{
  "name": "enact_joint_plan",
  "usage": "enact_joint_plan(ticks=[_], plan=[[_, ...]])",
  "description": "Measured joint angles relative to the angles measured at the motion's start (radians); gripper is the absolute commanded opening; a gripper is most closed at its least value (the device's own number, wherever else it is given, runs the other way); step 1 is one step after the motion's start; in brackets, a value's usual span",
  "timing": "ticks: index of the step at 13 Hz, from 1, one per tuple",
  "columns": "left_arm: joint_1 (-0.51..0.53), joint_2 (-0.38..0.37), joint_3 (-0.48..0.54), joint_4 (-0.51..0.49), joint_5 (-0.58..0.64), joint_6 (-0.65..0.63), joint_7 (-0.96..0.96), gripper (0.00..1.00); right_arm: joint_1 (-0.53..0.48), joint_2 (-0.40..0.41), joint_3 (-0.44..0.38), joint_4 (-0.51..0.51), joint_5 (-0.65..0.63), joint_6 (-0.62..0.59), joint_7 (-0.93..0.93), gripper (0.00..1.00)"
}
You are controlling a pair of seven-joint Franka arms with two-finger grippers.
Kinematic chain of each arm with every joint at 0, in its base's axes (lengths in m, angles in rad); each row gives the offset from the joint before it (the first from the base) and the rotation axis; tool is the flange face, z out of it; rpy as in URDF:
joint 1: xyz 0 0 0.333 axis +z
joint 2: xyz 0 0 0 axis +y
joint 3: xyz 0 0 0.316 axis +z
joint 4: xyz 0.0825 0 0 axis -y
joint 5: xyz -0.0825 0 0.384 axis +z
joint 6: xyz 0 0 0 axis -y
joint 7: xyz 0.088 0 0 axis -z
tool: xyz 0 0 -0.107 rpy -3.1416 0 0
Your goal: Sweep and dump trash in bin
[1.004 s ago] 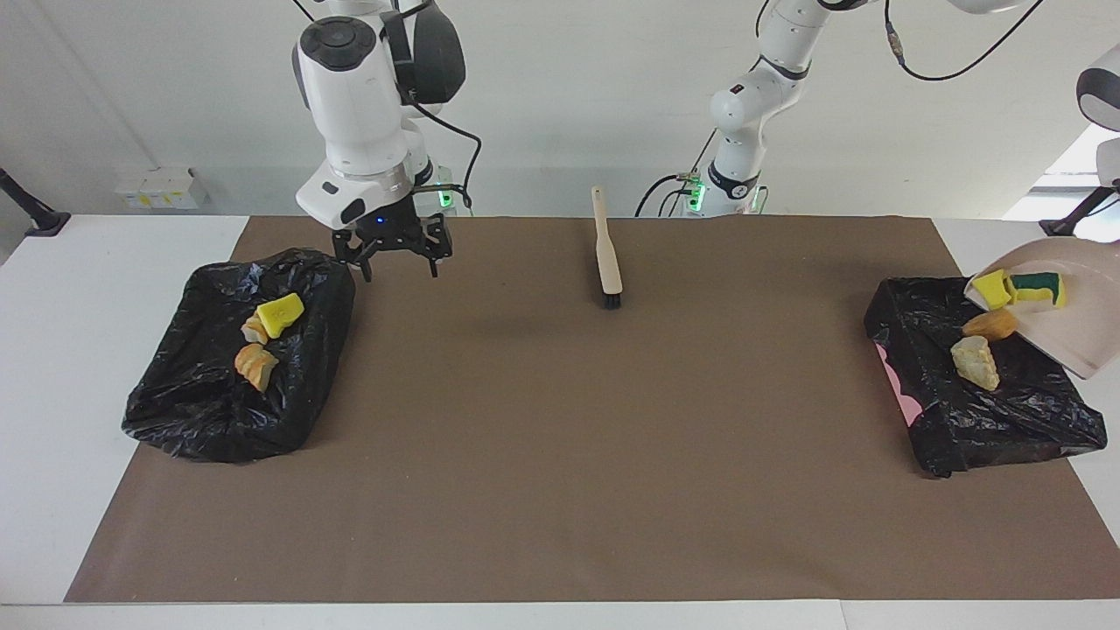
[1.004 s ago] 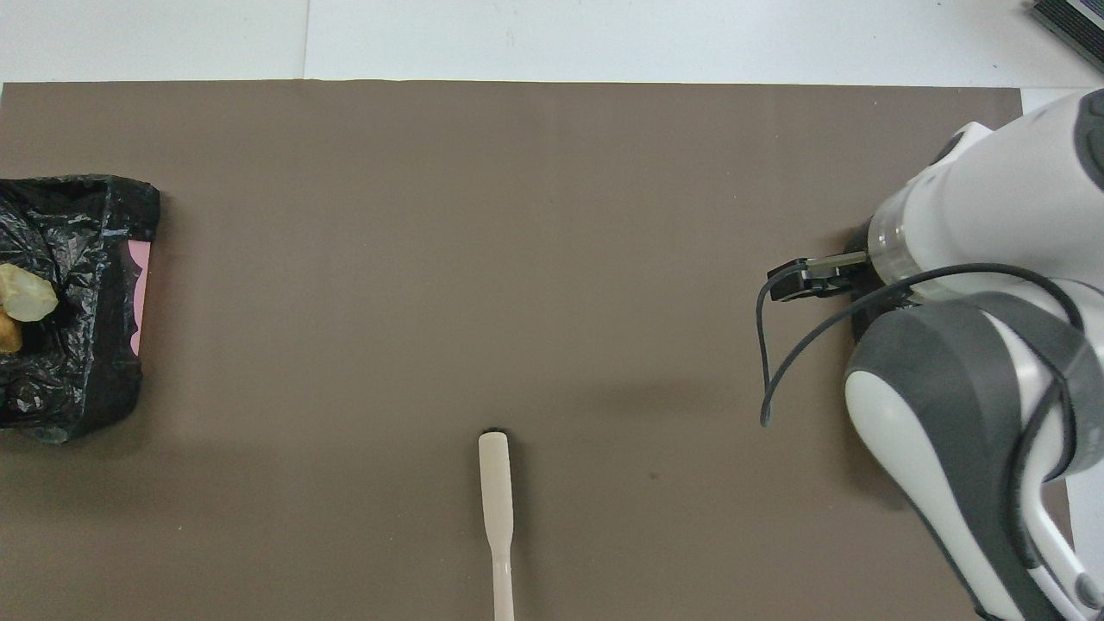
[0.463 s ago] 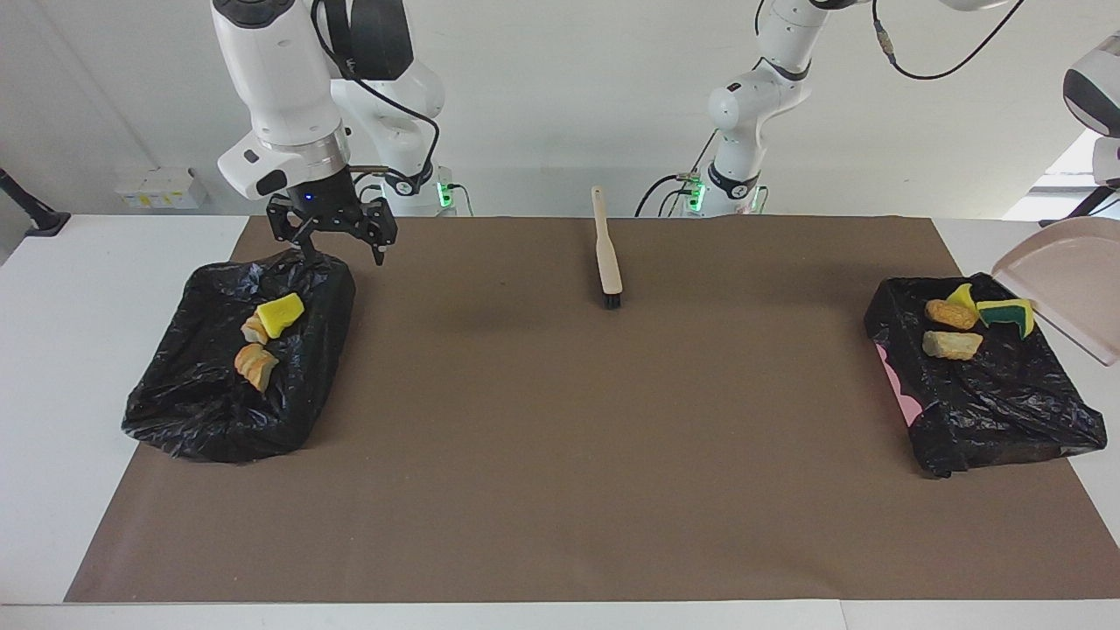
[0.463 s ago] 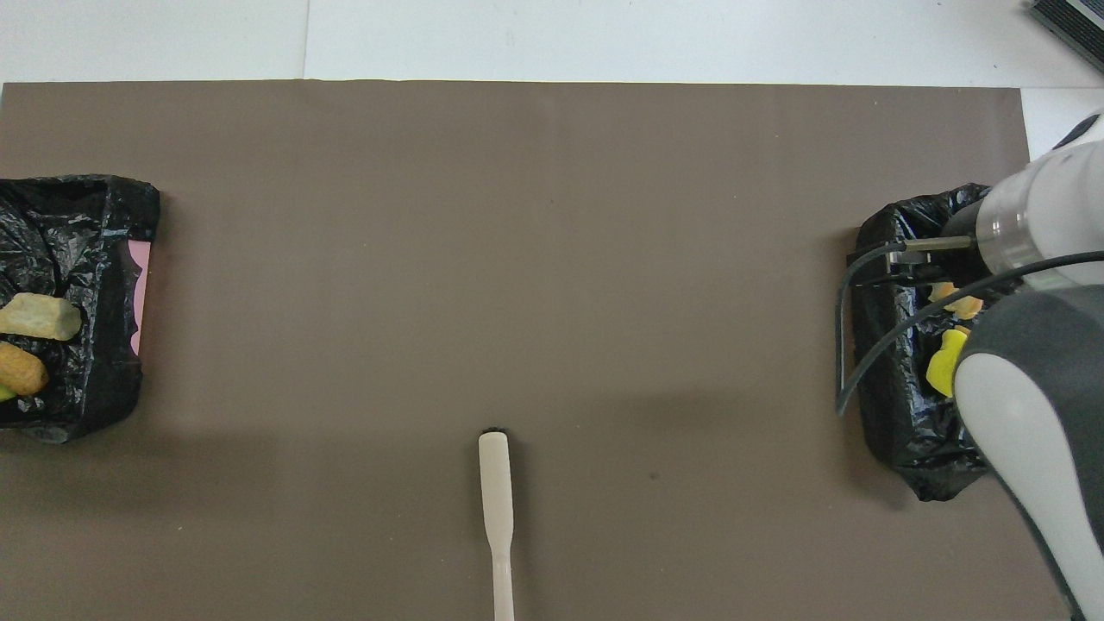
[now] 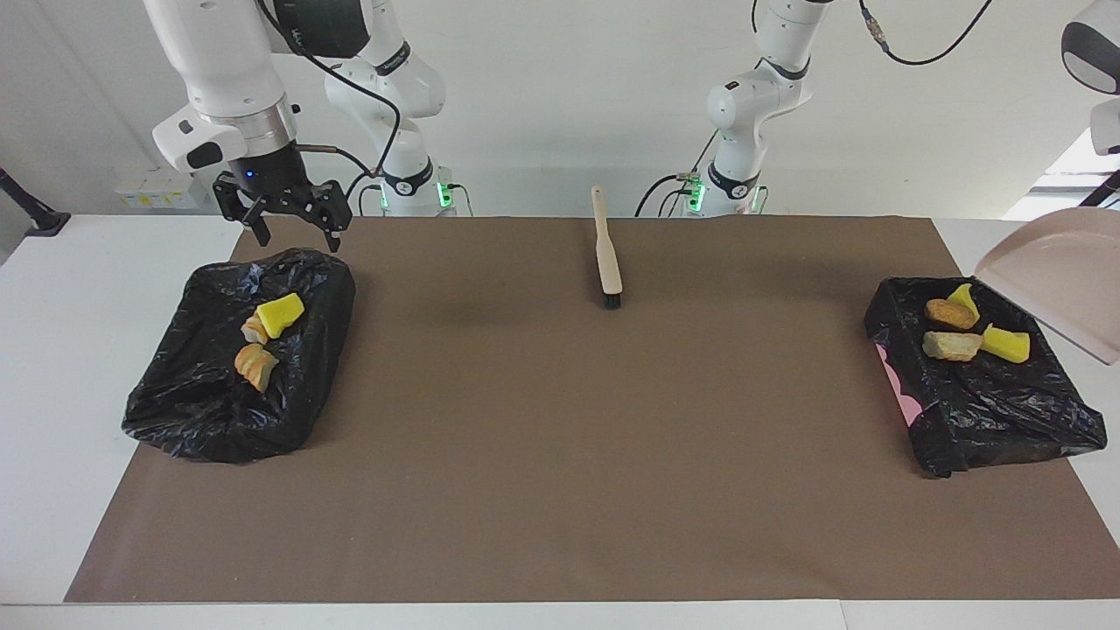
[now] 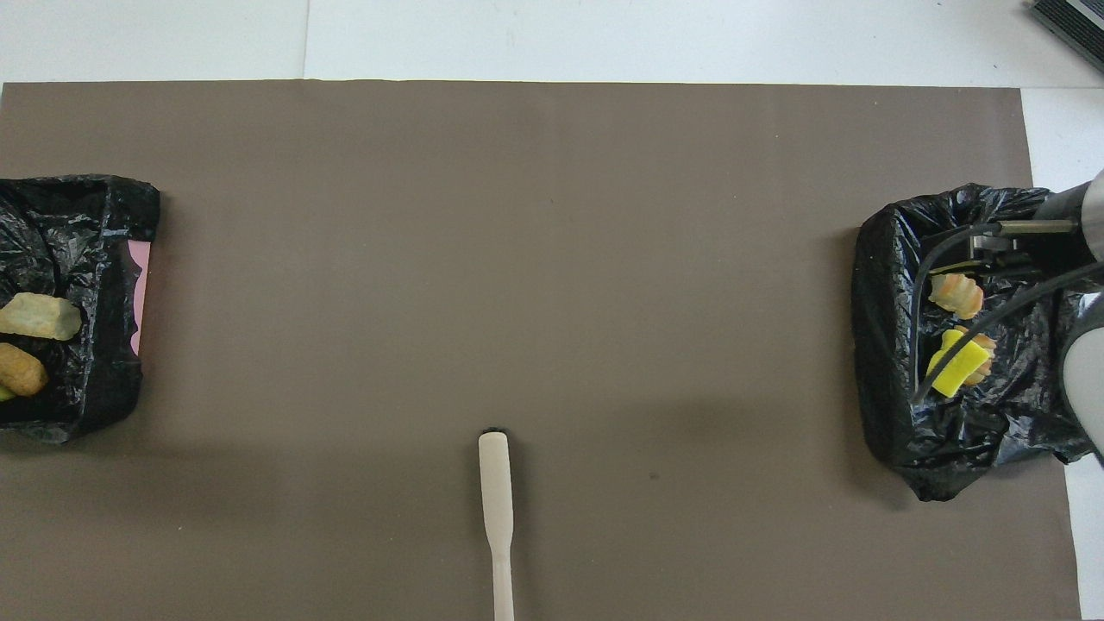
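At the left arm's end of the worktop (image 5: pixel 52 350), the trash is now lying wholly inside the bag-lined bin (image 5: pixel 1006 420): an orange-brown chunk (image 5: pixel 948 313), a pale beige chunk (image 5: pixel 952 346) and two yellow chunks (image 5: pixel 1006 344) are resting together on the black liner. A second ago two of these were still sitting in the tipped dustpan (image 5: pixel 1054 280) and two were tumbling out. The pan is now hanging empty and tilted over that bin's edge toward the end of the worktop. The left tool is lying out of view with its fingers partly open, and I am judging it to be clamping the pan's handle.

Three more chunks, the bright yellow one (image 5: pixel 280 313) among them, are lying unmoved in the second bag-lined bin (image 5: pixel 192 411) at the right arm's end. The right tool (image 5: pixel 282 210) is hanging spread and empty over that bin's robot-side rim, having climbed and drifted there from over the brown mat (image 5: pixel 560 437) beside it. The brush (image 5: pixel 606 249) is lying untouched at the mat's middle, near the robots.

No chunk is showing on the mat, so the sweeping and dumping are looking finished, with only setting the pan down remaining.
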Motion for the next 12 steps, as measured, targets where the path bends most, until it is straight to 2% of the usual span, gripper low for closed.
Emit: enact_joint_plan(ticks=[4, 7, 12], plan=[[-0.031, 0.001, -0.017, -0.005, -0.221, -0.104, -0.158, 0.0, 0.037, -0.001, -0.075, 0.04, 0.053, -0.049, 0.0, 1.0], [-0.147, -0.006, -0.028, -0.021, -0.344, -0.177, -0.357, 0.0, 0.037, -0.002, -0.091, 0.041, 0.072, -0.049, 0.0, 1.0], [-0.312, -0.019, -0.032, -0.074, -0.493, -0.185, -0.72, 0.0, 0.037, -0.006, -0.09, 0.041, 0.072, -0.05, 0.0, 1.0]])
